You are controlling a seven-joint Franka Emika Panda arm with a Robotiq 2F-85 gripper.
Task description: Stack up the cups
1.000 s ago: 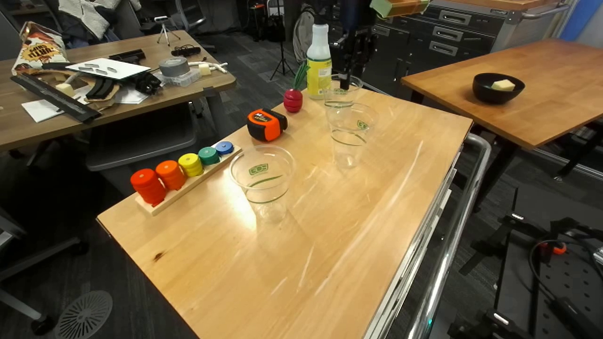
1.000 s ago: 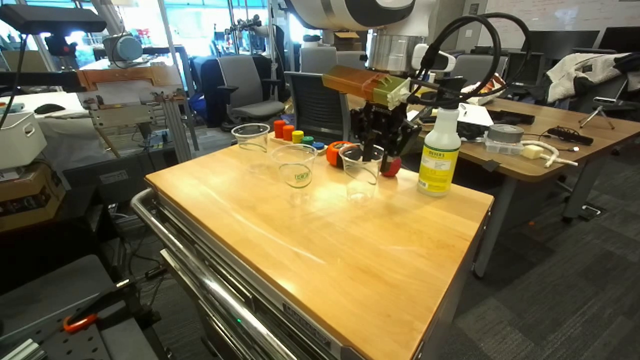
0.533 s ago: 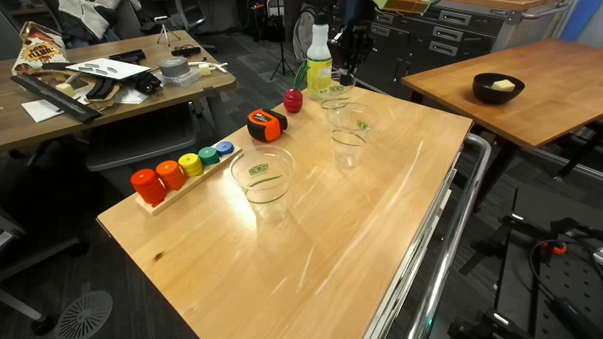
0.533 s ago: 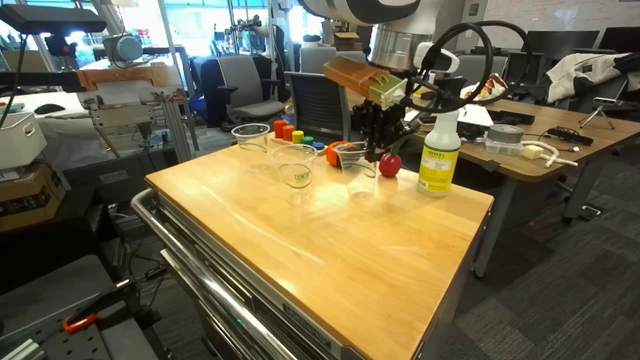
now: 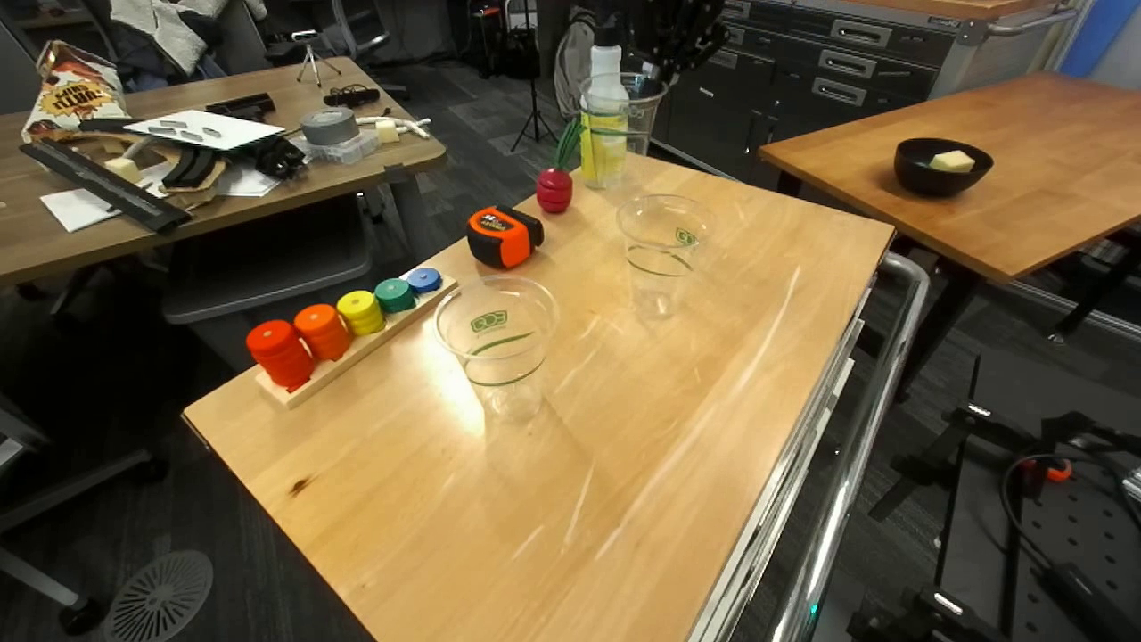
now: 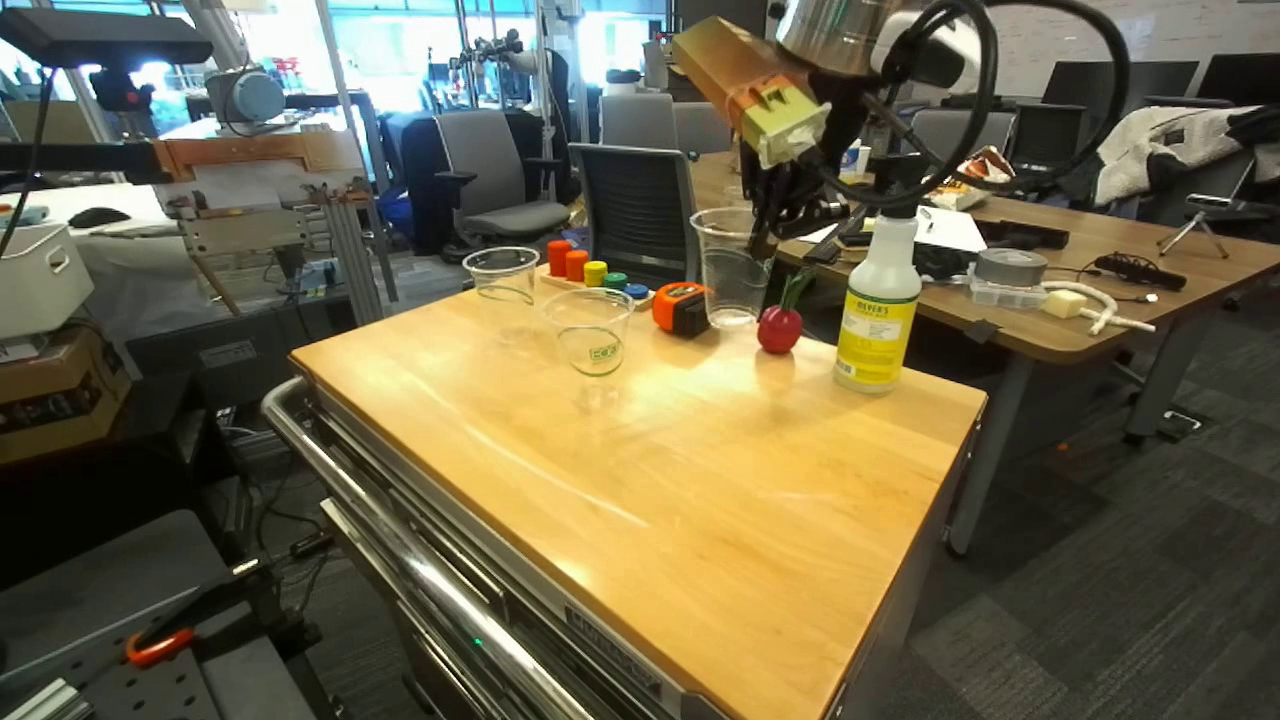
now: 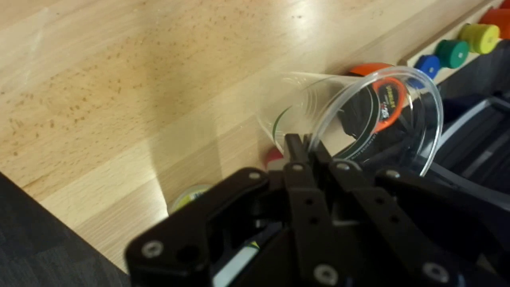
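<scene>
- Claw — we see it clamped on the held cup, by the rim.
- We have the held cup up off the table, near upright.
- Middle cup and end cup — both upright on the table, apart.
- Toy radish sits between bottle and tape measure.
- Board with coloured discs lies near the end cup.

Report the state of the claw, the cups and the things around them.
Held cup: in the air, empty
Claw: shut on that cup's rim
Discs: grouped by color
Cup nearest the discs: upright, empty
Third cup: upright, empty
Bottle: upright
Tape measure: blade not visible
Radish-like thing: leaves up
</scene>
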